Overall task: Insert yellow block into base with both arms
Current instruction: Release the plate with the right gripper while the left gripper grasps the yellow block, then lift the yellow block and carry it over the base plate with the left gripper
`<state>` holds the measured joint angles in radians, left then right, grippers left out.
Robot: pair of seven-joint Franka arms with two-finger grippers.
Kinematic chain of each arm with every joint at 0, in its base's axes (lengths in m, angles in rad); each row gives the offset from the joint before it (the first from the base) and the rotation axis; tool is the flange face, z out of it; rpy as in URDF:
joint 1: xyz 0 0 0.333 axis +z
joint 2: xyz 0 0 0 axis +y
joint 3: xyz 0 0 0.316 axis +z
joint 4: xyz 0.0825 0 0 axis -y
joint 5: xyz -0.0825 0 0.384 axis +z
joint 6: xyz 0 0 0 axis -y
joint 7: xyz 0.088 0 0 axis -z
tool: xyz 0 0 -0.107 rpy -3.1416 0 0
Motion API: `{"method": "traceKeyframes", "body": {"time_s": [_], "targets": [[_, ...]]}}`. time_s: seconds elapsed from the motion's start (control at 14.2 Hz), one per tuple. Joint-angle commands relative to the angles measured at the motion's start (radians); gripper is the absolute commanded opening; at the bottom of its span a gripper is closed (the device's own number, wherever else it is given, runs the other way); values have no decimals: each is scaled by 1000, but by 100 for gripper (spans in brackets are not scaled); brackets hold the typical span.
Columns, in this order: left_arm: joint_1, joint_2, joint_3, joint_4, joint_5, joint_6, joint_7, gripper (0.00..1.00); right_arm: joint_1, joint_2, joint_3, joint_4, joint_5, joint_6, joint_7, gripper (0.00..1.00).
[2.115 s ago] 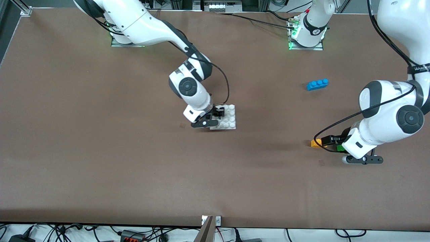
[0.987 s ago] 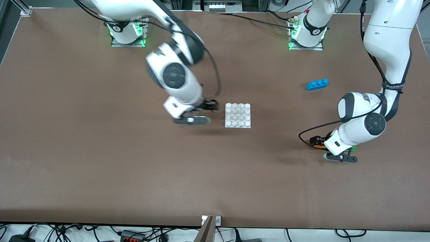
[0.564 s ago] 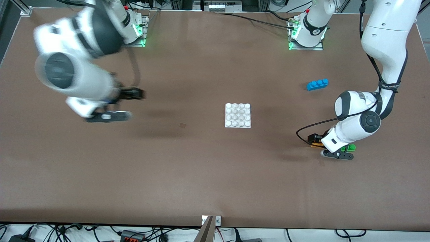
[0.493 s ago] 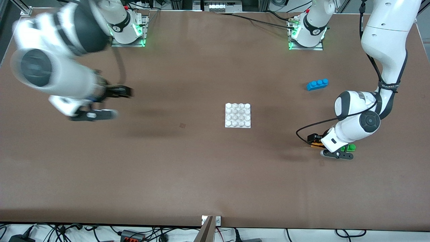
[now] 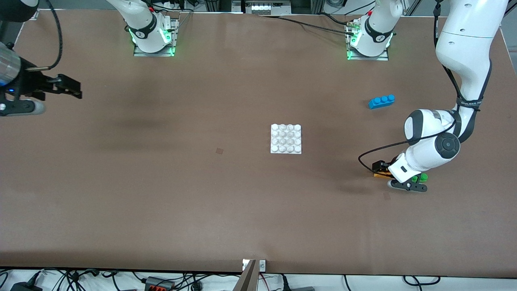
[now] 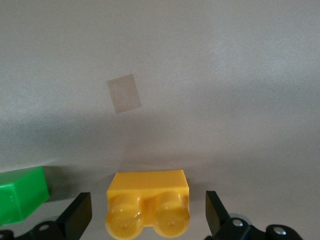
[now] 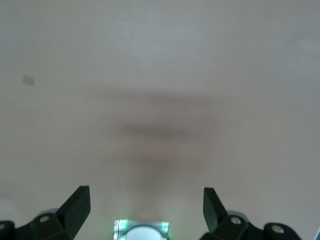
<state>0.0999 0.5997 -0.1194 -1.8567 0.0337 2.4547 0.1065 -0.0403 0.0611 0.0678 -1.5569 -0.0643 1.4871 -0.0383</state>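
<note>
The left claw (image 5: 381,169) is low over the yellow block (image 5: 380,174), which sits on the counter (image 5: 202,202) at the left arm's end, well apart from the base (image 5: 286,139) in the middle; the claw is spread wide and holds nothing; in the left wrist view the yellow block (image 6: 148,204) lies between the two fingers (image 6: 77,215) with a gap on each side. To do this step well, I think the claw should go straight down, keep the block in the middle, and squeeze its flat sides evenly, so it does not tip; it should also stay off the green brick (image 5: 420,177) just beside it.

The right claw (image 5: 66,87) is still moving away, spread and empty, up over the right arm's end of the counter.

The front view hides most of the block under the arm; the left wrist view shows its two round bumps and the green brick (image 6: 21,195) close by. Only the front view shows the base and the blue brick (image 5: 381,101).
</note>
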Motion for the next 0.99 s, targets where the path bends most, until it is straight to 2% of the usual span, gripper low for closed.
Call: {"method": "traceKeyframes", "body": {"time_s": [0.0,0.14,0.35,0.49,0.56,0.7,0.92], "targets": [[4,-15,0,-25,14,17,21,84,43,-90,-127,-158,20,90,-26,100],[4,-9,0,-29,14,17,21,77,42,-93,-149,-137,20,104,-31,100],[4,-12,0,-27,14,13,19,54,39,-92,-146,-101,23,70,-28,100],[-6,-18,-11,-29,14,10,19,46,43,-92,-152,-103,102,73,-11,100],[-28,-43,-23,-29,14,-2,9,38,39,-89,-155,-103,112,71,-15,100],[-70,-99,-32,-22,-1,-67,-28,38,33,-84,-158,-98,109,68,-28,100],[-202,-182,-32,-16,-4,-184,-184,38,34,-86,-158,-97,100,68,-28,100]]}}
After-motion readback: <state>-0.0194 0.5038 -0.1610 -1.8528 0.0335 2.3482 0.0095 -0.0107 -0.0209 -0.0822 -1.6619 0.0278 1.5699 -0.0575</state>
